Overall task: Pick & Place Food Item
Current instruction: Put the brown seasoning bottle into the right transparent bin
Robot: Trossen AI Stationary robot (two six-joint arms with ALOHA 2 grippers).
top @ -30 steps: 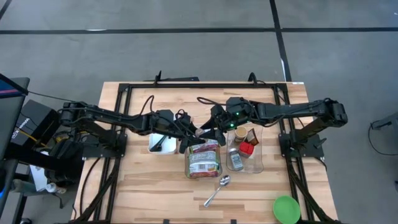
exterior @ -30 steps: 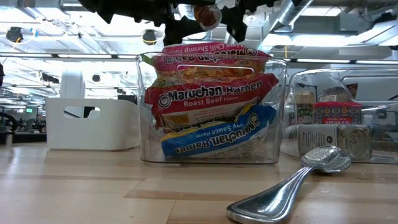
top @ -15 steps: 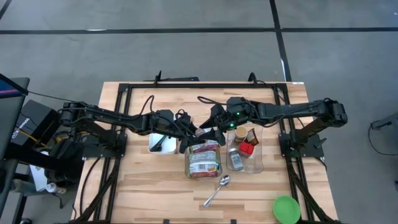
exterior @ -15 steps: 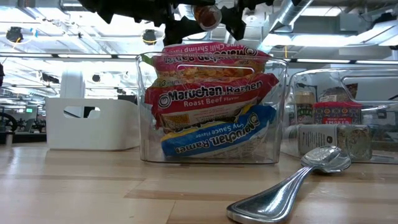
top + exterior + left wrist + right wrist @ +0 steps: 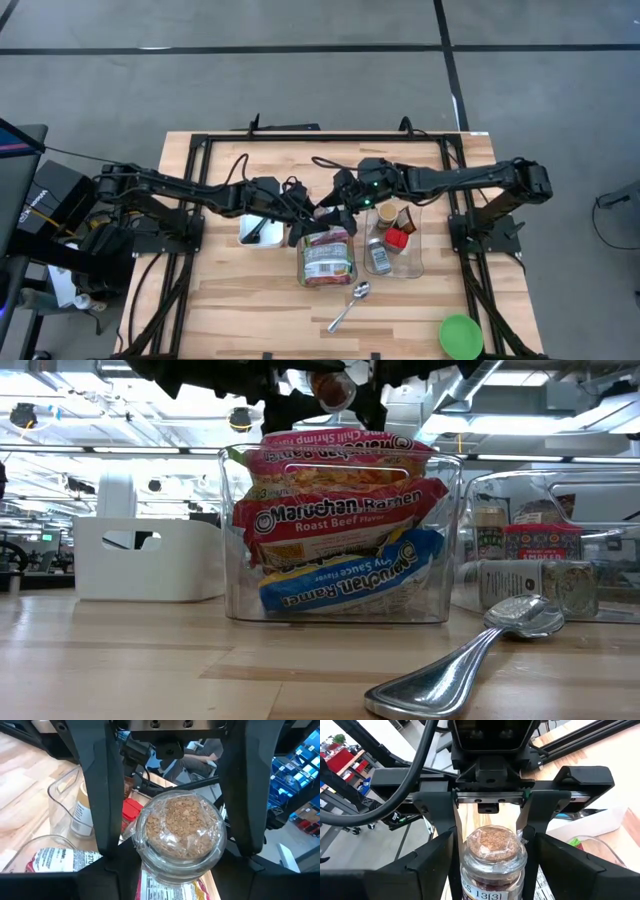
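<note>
Low view, near to far: steel spoon [image 5: 470,660] on the wooden table [image 5: 120,670]; behind it clear plastic bin of ramen packets [image 5: 340,535], clear bin of spice jars [image 5: 535,565] beside, white plastic tub [image 5: 150,558] on the other side. Above the ramen bin, small clear glass jar of brown granules [image 5: 180,832] pinched by left gripper [image 5: 172,845]. Right gripper [image 5: 492,865] fingers spread either side of jar, not touching.

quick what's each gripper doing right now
Left gripper: shut on the glass jar, held above the ramen bin.
Right gripper: open, fingers either side of the jar.
</note>
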